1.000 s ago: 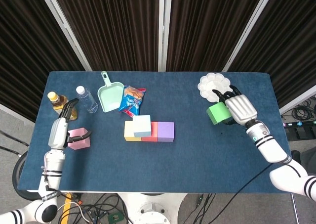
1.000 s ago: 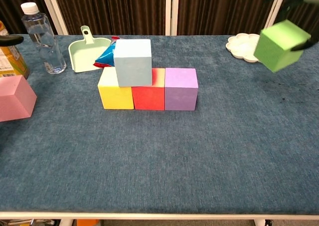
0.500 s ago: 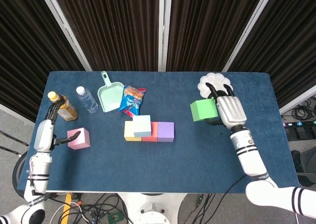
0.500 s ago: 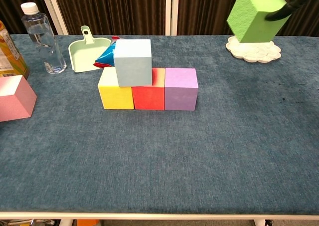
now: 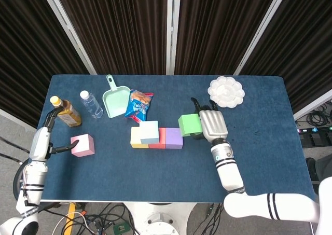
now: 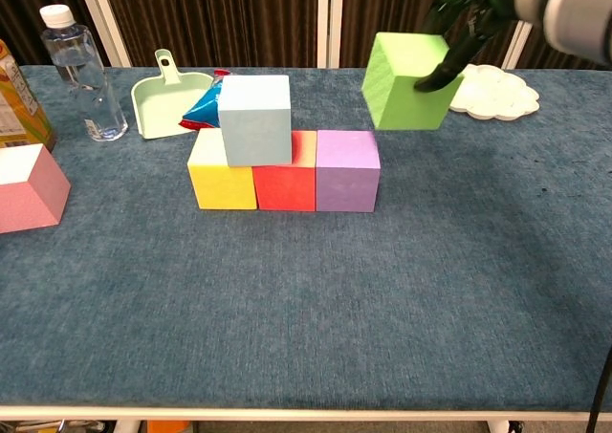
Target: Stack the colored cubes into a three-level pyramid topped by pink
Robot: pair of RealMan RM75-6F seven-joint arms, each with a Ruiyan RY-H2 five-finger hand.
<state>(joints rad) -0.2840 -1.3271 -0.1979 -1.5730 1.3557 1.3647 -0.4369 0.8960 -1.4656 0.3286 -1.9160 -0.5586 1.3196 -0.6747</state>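
**Right hand holds the green cube above the row**

The right hand has its fingers closed around the green cube and holds it in the air, just to the right of the purple cube and higher than it (in the chest view the dark fingers press on its right face). The green cube touches no other cube.

On the blue table three cubes stand in one row, touching: the yellow cube, the red cube and the purple one. The light blue cube sits on top, over the joint of yellow and red.

The left hand is near the left table edge with fingers apart and holds nothing. The pink cube rests on the table just beside it, well apart from the row.

Behind the row lie a dustpan, a snack bag, a water bottle and a juice bottle; a white palette is at the far right.
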